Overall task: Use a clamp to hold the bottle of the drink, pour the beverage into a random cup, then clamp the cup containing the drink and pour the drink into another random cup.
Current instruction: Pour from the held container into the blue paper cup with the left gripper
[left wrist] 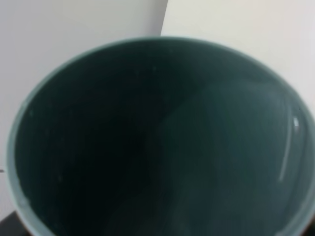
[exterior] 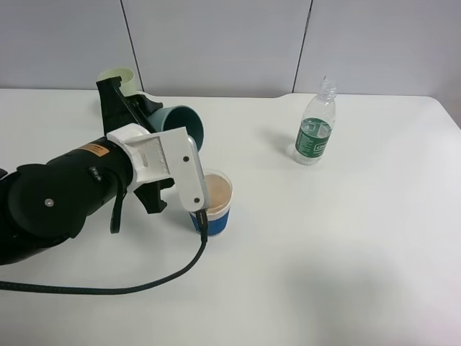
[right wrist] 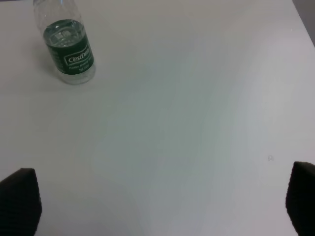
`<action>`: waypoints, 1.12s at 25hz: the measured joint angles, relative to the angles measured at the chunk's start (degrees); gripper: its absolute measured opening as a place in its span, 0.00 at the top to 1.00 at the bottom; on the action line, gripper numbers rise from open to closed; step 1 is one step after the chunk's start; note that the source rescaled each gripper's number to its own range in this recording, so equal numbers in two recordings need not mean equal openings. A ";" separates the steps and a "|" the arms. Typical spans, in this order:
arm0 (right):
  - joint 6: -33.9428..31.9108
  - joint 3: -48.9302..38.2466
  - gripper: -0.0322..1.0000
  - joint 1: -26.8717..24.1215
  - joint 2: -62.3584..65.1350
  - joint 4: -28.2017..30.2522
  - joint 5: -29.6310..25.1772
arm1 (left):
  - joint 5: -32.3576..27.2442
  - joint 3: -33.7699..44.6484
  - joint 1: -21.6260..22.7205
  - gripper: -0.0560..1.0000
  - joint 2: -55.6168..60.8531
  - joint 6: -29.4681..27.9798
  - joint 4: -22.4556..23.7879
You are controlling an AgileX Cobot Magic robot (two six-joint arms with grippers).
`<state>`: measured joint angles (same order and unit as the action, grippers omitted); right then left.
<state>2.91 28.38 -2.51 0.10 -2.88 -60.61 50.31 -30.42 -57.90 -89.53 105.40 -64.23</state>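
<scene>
Two arms on your rig, only the left one shows in the high view. Nearest you, the left arm [exterior: 65, 198] fills the lower left of that view, black body with a white wrist bracket [exterior: 169, 162] and a black cable [exterior: 144, 281] trailing over the table [exterior: 346, 252]. Your left tool [exterior: 155, 119] is clamped on the teal cup [exterior: 178, 126], held tipped on its side with the mouth facing right and slightly down. The fingers themselves are mostly hidden by the bracket. In the left wrist view the cup's dark teal inside [left wrist: 157, 142] fills nearly the whole picture, pale rim [left wrist: 15, 147] around it; you cannot tell whether any liquid is left inside.

Just below the tipped cup and in front of it stands the blue-banded cup [exterior: 215, 202], upright on the table, peach-beige inside, partly covered by the bracket on its left side. You cannot tell from here whether it holds liquid.

Your right tool [right wrist: 157, 201] stands wide apart, holding nothing; only its two dark fingertips [right wrist: 19, 201] show at the corners of the right wrist view, bare table between them.

Further back, the bottle [exterior: 315, 126] stands upright on the right half of the table, well apart from both cups, green label round the middle, cap off. Right wrist view shows it too [right wrist: 66, 46], clear of the right tool.

Farthest, the pale yellow-green tumbler [exterior: 119, 78] sits behind the left tool near the table's back edge.
</scene>
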 joint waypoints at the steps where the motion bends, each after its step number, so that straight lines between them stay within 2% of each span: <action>1: 0.00 0.00 0.00 0.00 0.00 0.00 0.00 | 0.00 0.00 0.00 0.92 0.00 0.11 0.31; 12: 0.00 0.00 0.00 0.00 0.00 0.00 0.00 | 0.58 0.00 0.00 0.92 0.00 4.78 1.24; 19: 0.00 0.00 0.00 0.00 0.00 0.00 0.00 | 0.98 0.00 0.00 0.92 0.00 5.83 1.24; 28: 0.00 0.00 0.00 0.00 0.00 0.00 0.00 | 1.93 0.00 0.00 0.92 0.00 10.71 2.29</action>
<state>2.91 28.38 -2.51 0.10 -2.88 -60.61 52.24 -30.42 -57.90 -89.53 116.10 -61.94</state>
